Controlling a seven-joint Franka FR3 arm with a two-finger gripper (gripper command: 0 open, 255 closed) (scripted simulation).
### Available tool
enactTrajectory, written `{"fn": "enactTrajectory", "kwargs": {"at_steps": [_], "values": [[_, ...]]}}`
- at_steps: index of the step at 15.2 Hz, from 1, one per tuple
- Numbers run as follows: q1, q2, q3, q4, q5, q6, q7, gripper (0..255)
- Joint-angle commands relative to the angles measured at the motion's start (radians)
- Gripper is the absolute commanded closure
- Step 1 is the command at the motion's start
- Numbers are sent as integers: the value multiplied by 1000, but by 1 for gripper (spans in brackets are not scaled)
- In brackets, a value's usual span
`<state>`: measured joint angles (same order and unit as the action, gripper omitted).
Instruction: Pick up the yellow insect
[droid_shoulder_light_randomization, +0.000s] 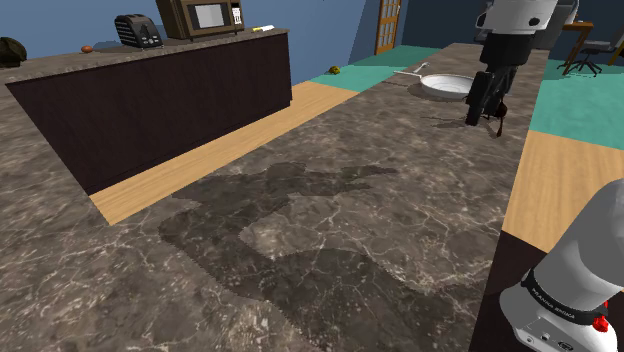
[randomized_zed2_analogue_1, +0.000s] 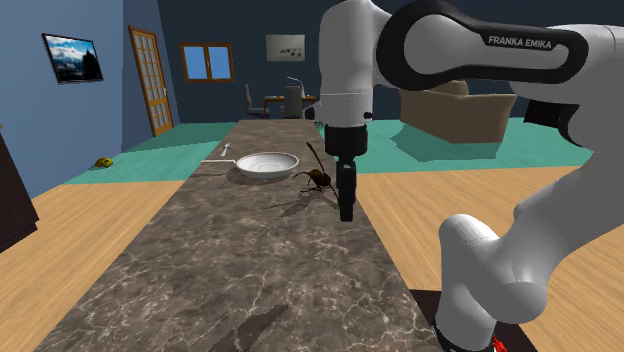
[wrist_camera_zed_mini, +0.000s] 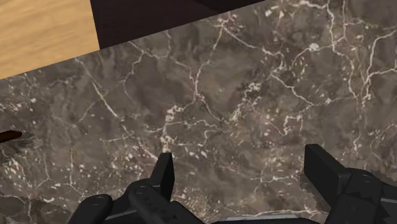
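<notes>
A dark brown and orange insect (randomized_zed2_analogue_1: 318, 178) with long thin legs stands on the marble counter (randomized_zed2_analogue_1: 250, 260), just in front of a white pan (randomized_zed2_analogue_1: 265, 163). My black gripper (randomized_zed2_analogue_1: 346, 208) hangs point-down right beside the insect, on the second exterior view's right, a little above the counter. In the shoulder view the gripper (droid_shoulder_light_randomization: 484, 112) hangs in front of the pan (droid_shoulder_light_randomization: 445, 85). In the wrist view the fingers (wrist_camera_zed_mini: 164, 172) stand wide apart, open, with only bare marble (wrist_camera_zed_mini: 242, 95) between them.
A small yellow-green object (randomized_zed2_analogue_1: 102, 162) lies on the teal floor off the counter; in the shoulder view this object (droid_shoulder_light_randomization: 334, 70) sits past the wooden strip. A dark cabinet with a toaster (droid_shoulder_light_randomization: 138, 30) and a microwave (droid_shoulder_light_randomization: 205, 15) stands far off.
</notes>
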<state>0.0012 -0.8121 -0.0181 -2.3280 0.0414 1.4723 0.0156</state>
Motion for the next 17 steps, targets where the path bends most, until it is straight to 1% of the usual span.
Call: {"fn": "enactTrajectory", "kwargs": {"at_steps": [1, 5, 10, 14, 17], "values": [[0, 0, 0, 0, 0, 0, 0, 0], [-10, 54, -94, 24, -76, 20, -141, 0], [-15, 152, -207, 84, -154, 53, -314, 0], [-12, 253, -295, 156, -197, 84, -452, 0], [-7, 341, -359, 224, -214, 106, -557, 0]]}}
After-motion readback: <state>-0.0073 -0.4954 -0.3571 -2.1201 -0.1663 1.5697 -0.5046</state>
